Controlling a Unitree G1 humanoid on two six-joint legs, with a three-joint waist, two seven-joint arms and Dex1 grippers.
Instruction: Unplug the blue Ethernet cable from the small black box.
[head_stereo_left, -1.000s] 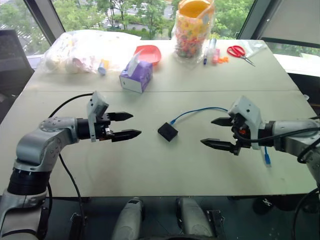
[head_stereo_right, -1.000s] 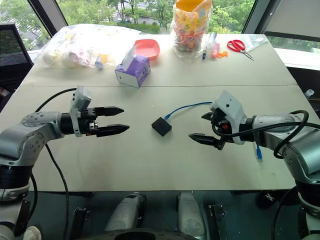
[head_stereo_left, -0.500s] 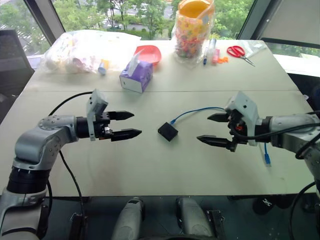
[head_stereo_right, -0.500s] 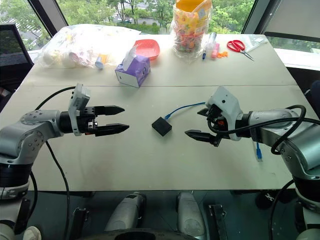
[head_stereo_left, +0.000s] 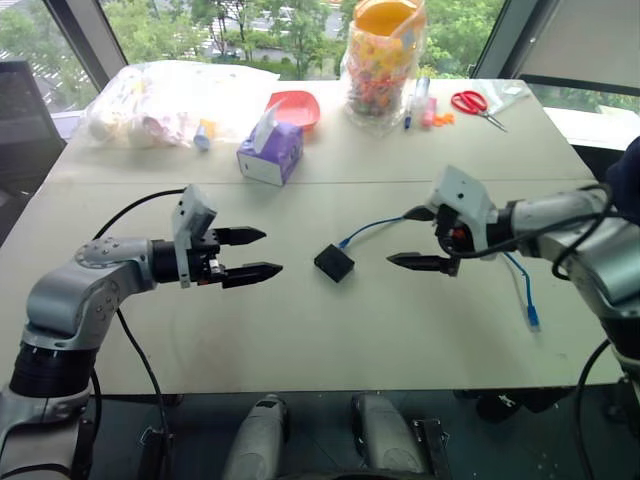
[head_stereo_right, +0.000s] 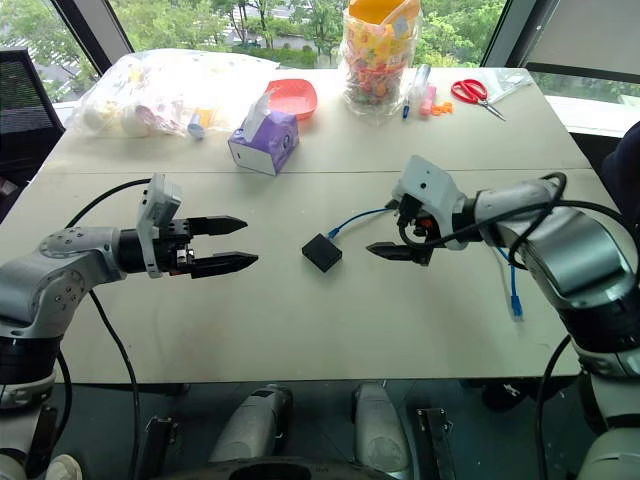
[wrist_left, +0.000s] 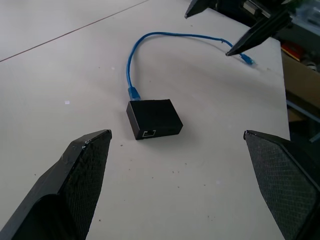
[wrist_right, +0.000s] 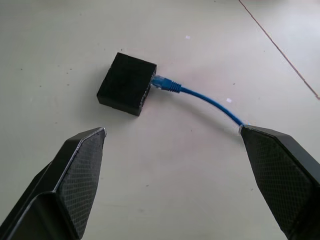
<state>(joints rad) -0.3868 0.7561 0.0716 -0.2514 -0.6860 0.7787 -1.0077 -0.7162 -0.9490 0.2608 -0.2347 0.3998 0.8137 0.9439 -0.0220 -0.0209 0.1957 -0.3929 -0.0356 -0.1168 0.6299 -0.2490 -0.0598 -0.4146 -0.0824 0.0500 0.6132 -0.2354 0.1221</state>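
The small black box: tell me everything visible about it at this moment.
The small black box is a flat, squarish, matte-black block lying flat on the pale table, midway between the two open grippers, neither touching it. One side face shows an empty port; another side takes the plug of the blue Ethernet cable, still seated. The cable curves away toward the right gripper. Its top is plain, unmarked. Nothing else touches it.

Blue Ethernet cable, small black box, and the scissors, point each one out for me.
blue Ethernet cable (wrist_right: 207, 100), right wrist view, mid cord.
small black box (wrist_left: 153, 114), left wrist view, top face.
scissors (head_stereo_left: 470, 102), left eye view, red handles.
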